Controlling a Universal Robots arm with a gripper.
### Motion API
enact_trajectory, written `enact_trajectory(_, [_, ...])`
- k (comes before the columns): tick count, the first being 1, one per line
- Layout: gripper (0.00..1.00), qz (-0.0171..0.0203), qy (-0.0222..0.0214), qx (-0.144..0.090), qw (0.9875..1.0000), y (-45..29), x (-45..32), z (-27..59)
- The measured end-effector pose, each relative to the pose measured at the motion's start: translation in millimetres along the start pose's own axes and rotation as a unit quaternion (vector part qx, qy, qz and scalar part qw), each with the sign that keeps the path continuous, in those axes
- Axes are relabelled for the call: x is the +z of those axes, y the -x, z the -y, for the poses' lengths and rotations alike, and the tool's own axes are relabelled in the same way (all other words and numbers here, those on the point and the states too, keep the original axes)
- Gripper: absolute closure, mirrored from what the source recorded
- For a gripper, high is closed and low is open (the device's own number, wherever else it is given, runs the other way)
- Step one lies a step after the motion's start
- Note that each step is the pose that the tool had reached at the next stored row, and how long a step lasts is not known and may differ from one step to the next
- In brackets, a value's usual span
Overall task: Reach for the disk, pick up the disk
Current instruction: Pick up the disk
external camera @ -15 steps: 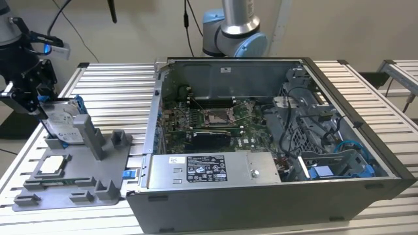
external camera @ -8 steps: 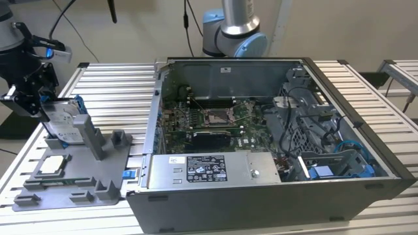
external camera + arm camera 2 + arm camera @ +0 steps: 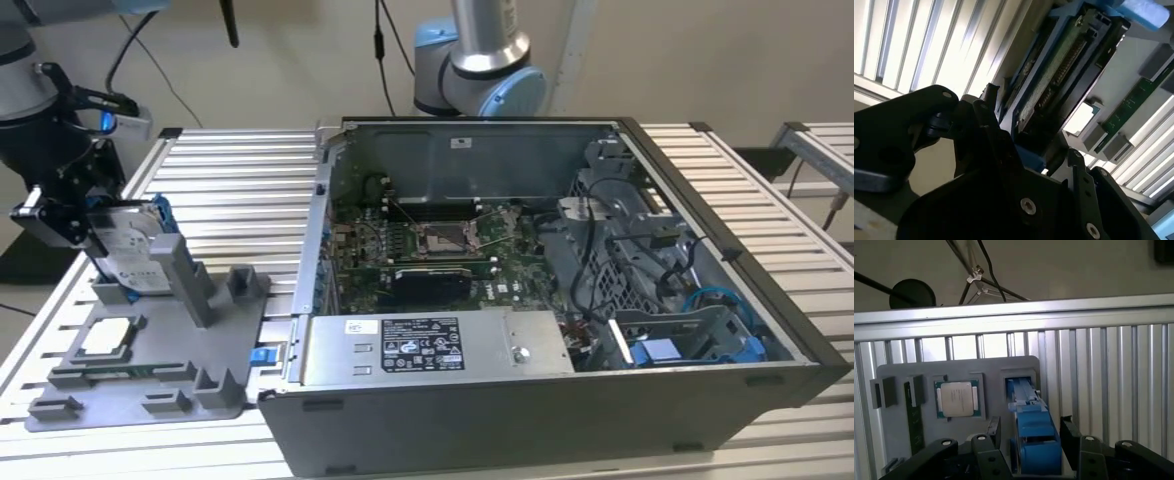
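Aluminium slats make up the worktop [image 3: 747, 200], and most of it is taken by an open computer case [image 3: 534, 420] with its board and cables exposed. At the exterior view's left lies a grey fixture tray [image 3: 160, 360] with several slots and posts. The arm has the black gripper [image 3: 1031, 435] low over the tray's far slot, where the disk [image 3: 127, 240] stands on edge.

The reach looks all but finished. In the first wrist view the fingers [image 3: 995, 432] are spread, one on each side of the disk's blue frame. A thin gap shows on one side, and the other finger sits just beside the plastic. I judge that they bracket the disk without clamping it. The disk is seated in its slot, so the squeeze and the lift are not yet done.

The disk is a flat silver-grey slab. Its white label with black print faces the exterior camera, and blue plastic clips run along its edges. In the second wrist view its other face [image 3: 1054, 75] shows a green circuit board with a row of contacts, set within the blue frame.

Beside the disk's slot sits a small square silver chip [image 3: 958, 398], untouched, and a narrow green memory stick [image 3: 914, 422] lies further along.
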State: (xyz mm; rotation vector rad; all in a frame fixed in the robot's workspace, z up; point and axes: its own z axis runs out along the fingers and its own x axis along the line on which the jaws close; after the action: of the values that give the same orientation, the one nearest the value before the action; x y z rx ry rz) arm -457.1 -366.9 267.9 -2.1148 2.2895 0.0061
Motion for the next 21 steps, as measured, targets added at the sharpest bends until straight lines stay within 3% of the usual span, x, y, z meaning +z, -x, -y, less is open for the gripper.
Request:
enact_trajectory(4, [0.00,0.0069,0.0000,0.000,1.0000,0.1,3.1,-0.1])
enact_trajectory(11, [0.00,0.0076,0.0000,0.000,1.0000,0.1,3.8,-0.1])
enact_trajectory(12, [1.00,0.0076,0.0000,0.000,1.0000,0.1,3.8,0.0])
enact_trajectory(21, [1.00,0.0076,0.0000,0.000,1.0000,0.1,3.9,-0.1])
